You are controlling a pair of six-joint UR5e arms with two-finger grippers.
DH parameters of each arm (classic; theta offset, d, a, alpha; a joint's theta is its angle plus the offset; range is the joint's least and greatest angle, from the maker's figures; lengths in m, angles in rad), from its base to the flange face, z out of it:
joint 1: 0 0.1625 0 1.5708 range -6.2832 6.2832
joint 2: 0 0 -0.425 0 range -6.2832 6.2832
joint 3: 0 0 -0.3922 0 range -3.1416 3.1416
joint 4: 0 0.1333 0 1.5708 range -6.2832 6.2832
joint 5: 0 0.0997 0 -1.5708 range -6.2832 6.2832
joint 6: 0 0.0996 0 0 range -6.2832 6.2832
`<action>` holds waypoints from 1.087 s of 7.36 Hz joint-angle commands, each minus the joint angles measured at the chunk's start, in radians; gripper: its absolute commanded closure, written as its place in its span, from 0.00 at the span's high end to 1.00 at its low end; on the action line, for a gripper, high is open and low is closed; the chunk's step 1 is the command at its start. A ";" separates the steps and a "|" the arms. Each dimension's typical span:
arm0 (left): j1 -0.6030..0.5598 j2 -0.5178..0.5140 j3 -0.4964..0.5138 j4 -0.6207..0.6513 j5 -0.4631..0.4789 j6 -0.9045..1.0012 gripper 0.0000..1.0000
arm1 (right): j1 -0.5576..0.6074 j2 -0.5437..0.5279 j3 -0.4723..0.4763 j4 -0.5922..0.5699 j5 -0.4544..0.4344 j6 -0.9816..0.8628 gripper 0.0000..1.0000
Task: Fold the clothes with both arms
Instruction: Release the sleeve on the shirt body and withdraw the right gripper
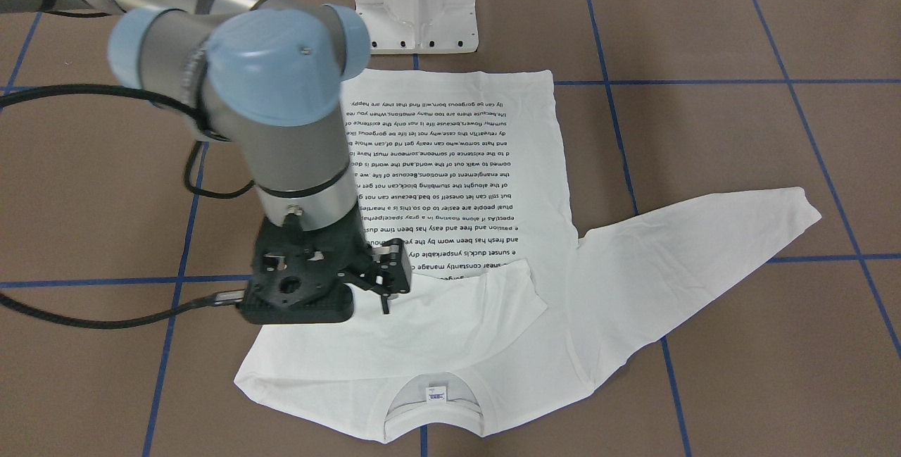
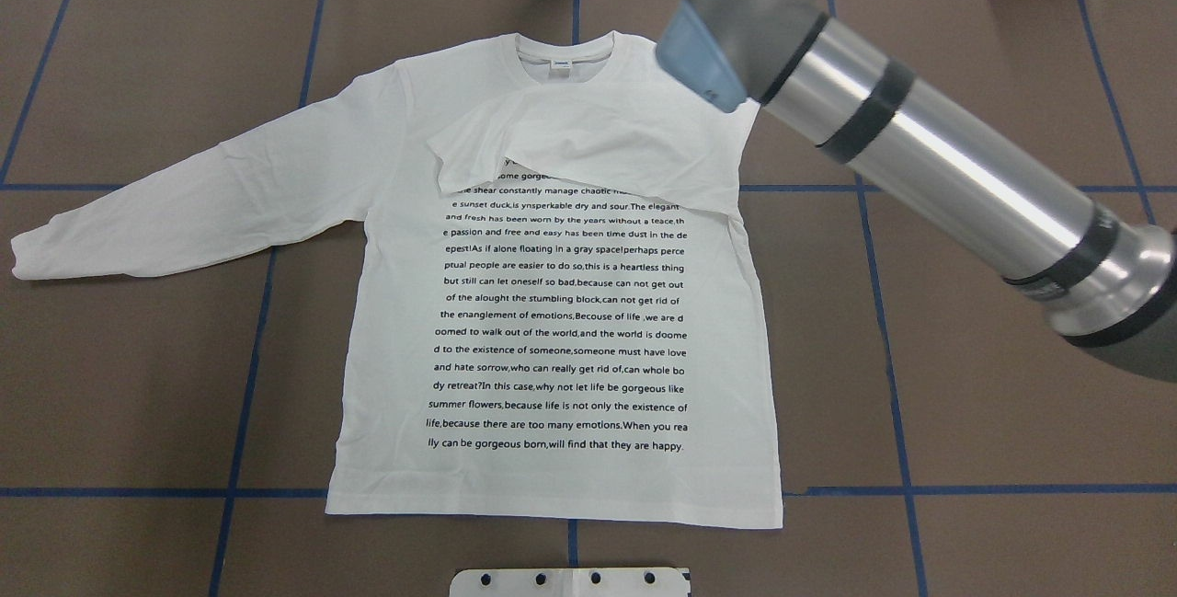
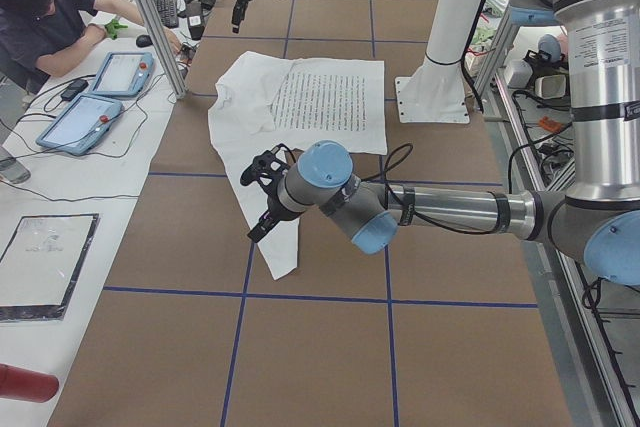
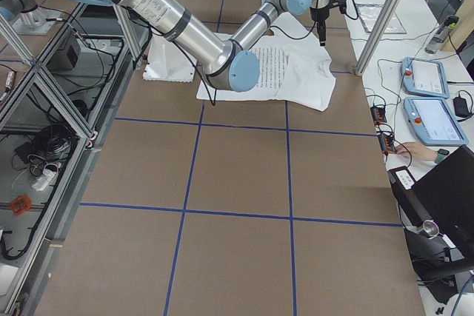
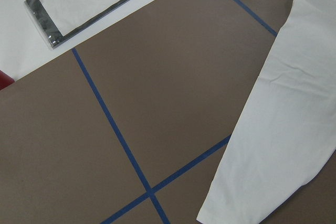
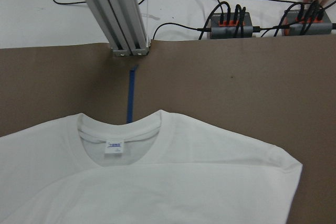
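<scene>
Looming closest to the lens, the right arm (image 1: 281,126) hangs its right gripper (image 1: 394,277) above the white T-shirt (image 2: 552,321). The shirt lies print up and flat on the desk (image 2: 965,450), with its collar (image 1: 394,434) away from the robot. On that arm's side, the folded sleeve (image 2: 598,146) lies across the chest and covers the top lines of print, which we judge to be the first fold. The jaws hold no cloth, but we cannot tell whether they are parted or closed. The outstretched sleeve (image 2: 184,201) lies straight on the desk, and the left gripper (image 3: 260,217) hovers over it toward the cuff, likely placed to mirror the fold. We cannot tell how its jaws stand either.
</scene>
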 commanded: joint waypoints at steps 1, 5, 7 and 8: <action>0.129 0.018 0.018 -0.107 0.052 -0.216 1.00 | 0.157 -0.287 0.227 -0.001 0.163 -0.269 1.00; 0.437 0.023 0.290 -0.546 0.389 -0.656 0.90 | 0.245 -0.490 0.365 0.003 0.229 -0.419 1.00; 0.501 0.000 0.362 -0.556 0.503 -0.716 0.83 | 0.245 -0.493 0.369 0.003 0.218 -0.419 1.00; 0.502 -0.025 0.417 -0.586 0.505 -0.716 0.79 | 0.245 -0.496 0.372 0.003 0.217 -0.419 1.00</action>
